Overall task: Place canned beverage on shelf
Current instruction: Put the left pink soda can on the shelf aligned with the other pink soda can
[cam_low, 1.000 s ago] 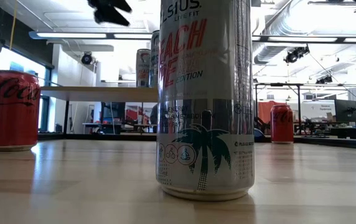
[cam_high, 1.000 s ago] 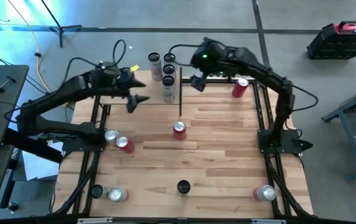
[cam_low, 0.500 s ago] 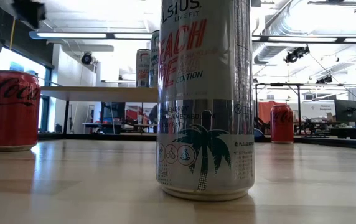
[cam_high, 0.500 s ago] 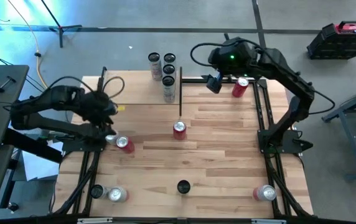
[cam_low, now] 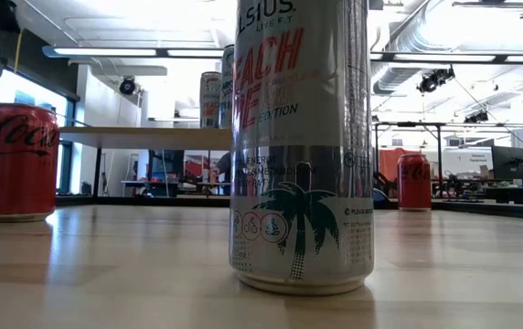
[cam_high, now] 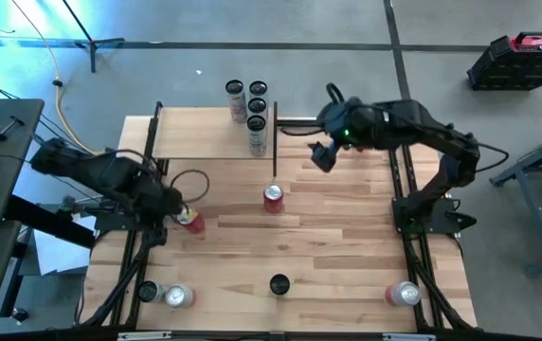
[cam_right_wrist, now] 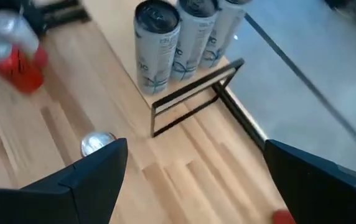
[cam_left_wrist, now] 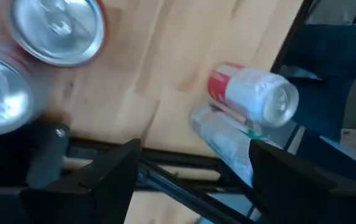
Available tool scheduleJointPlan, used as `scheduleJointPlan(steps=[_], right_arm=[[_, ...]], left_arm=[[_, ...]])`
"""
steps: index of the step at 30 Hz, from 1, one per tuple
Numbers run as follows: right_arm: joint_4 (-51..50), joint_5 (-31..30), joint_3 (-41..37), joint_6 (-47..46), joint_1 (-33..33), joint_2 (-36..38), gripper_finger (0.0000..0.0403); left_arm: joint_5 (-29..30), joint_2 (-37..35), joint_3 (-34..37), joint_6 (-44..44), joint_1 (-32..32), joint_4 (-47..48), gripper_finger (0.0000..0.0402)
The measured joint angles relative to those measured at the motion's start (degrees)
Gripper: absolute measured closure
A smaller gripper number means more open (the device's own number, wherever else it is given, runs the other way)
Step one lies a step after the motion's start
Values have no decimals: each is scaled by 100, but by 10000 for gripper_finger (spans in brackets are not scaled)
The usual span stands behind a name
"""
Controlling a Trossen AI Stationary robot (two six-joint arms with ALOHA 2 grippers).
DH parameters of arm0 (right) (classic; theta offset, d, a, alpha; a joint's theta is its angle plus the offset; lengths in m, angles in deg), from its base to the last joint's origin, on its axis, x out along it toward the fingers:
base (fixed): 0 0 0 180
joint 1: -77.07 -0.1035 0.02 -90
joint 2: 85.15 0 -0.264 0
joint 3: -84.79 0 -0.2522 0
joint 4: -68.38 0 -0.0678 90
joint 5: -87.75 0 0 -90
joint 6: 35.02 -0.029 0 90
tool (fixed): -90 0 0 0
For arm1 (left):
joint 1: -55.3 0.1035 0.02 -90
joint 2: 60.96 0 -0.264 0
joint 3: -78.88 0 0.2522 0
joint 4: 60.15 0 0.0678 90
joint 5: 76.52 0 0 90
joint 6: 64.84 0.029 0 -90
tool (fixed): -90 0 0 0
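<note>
The shelf (cam_high: 205, 133), a light-wood board in a black frame, stands at the far left and carries several tall pale cans (cam_high: 256, 118) (cam_right_wrist: 157, 45). A red can (cam_high: 273, 196) stands upright mid-table. Another red can (cam_high: 191, 222) stands by the left edge. My left gripper (cam_high: 171, 202) (cam_left_wrist: 193, 149) hangs open over that spot, tilted steeply down, touching nothing. Its wrist view shows two can tops (cam_left_wrist: 56, 28) and a red-and-white can (cam_left_wrist: 252, 93). My right gripper (cam_high: 320, 158) (cam_right_wrist: 195, 149) hangs open above the table, right of the shelf.
More cans stand at the near left (cam_high: 178, 296), near middle (cam_high: 279, 283) and near right (cam_high: 404, 295). In the low view a tall silver can (cam_low: 303, 146) fills the middle, with a red can (cam_low: 16, 160) to its left. Black frame rails (cam_high: 408, 246) run along both table sides.
My left gripper has swung from over the shelf's near edge toward the table's left and near side, sunk and tipped downward over the cans by the left edge. My right gripper has moved from beside the shelf toward the right, then toward the near edge. Both stay open.
</note>
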Motion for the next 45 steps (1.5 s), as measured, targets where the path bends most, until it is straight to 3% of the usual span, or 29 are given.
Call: scheduleJointPlan(steps=[3, 8, 14, 18, 25, 36, 45], right_arm=[[276, -163, -4, -980, -322, -21, 41], [1154, -249, -4, -1847, -965, -22, 41], [2074, -1418, -4, -2143, -1980, -161, 41], [2212, -1911, -7, -2248, -2436, -249, 41], [2196, -2216, -7, -2144, -2760, -286, 41], [1908, -2816, -7, -1552, -3231, -659, 41], [1737, -2754, -9, -1746, -3527, -930, 41]], left_arm=[[-58, 140, -317, -464, -524, -32, 113], [230, 162, -1076, -1507, -1768, -97, 113], [1239, 371, -1585, -2777, -3213, -539, 113], [1403, 701, -1584, -3139, -3837, -540, 113], [1420, 1173, -1582, -3382, -4189, -636, 113], [1001, 1839, -1582, -5140, -4409, -650, 113], [981, 2693, -1580, -4866, -4264, -630, 106]])
